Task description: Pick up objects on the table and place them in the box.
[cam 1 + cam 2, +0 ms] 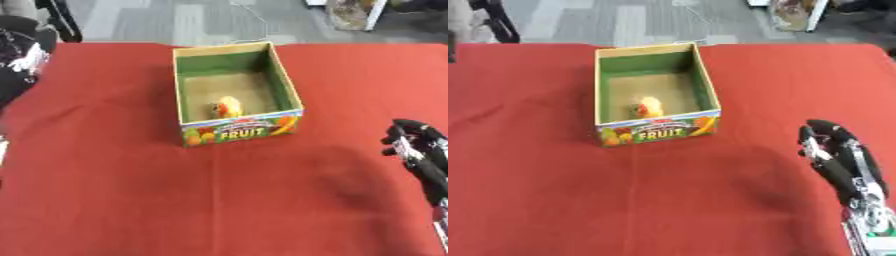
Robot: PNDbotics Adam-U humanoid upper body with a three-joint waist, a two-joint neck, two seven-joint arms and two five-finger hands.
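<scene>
One small object (pixel 648 107), yellow with an orange-red patch, is seen lying on the floor of the box (pixel 703 87), towards the front wall and slightly left of centre. It cannot be identified beyond colour and rounded shape. No other object is seen on the red worktop (pixel 535 175), so the task is judged to be complete or nearly so, unless further objects lie outside both views.

The box is an open-topped carton with green inner walls, a tan floor and a printed front panel (pixel 662 131) lettered FRUIT. It stands upright near the middle of the worktop, its long axis running away from the robot. Nothing else is held in it.

The right hand (pixel 833 152) is seen at the right edge, well apart from the box and low over the worktop. Its fingers are extended and relaxed, and nothing is held in it. The left hand is seen at the upper left edge of the left eye view.

For the step in hand, judged to be a withdrawal after placement or a search for a further object, the following is advised:
- The hand should be kept clear of the box wall, since a light carton is likely to slide on cloth if nudged.
- The fingers should be kept extended until a new object is located.
- Any later placement should be made from above the opening, with release over the bare floor area behind the yellow object.
</scene>
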